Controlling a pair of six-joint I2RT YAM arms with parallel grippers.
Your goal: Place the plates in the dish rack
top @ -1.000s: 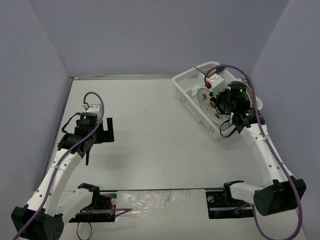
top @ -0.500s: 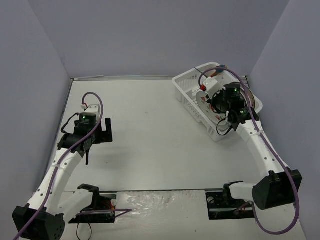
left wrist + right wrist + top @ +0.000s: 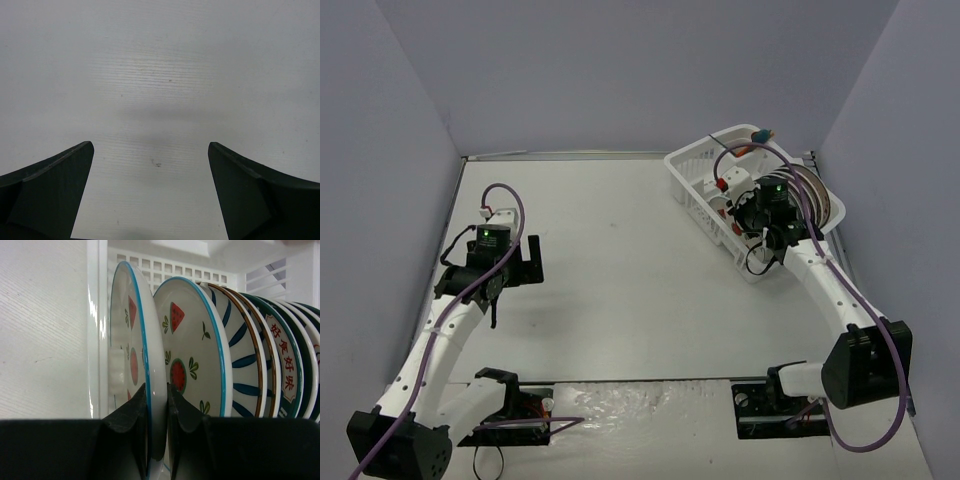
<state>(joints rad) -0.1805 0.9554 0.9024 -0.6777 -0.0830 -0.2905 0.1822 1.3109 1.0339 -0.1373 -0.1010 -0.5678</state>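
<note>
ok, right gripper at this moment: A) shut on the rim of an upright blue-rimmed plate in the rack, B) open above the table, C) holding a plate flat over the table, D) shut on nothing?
A: the right wrist view shows the right gripper pinching the rim of the blue-rimmed plate, which stands upright beside the other plates in the dish rack.

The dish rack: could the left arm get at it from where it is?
Probably not: the dish rack sits far right, and the right fingers, shut on a plate, occupy it.

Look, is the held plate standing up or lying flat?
Standing up. The plate sits on edge in the right gripper, beside other upright plates.
</note>
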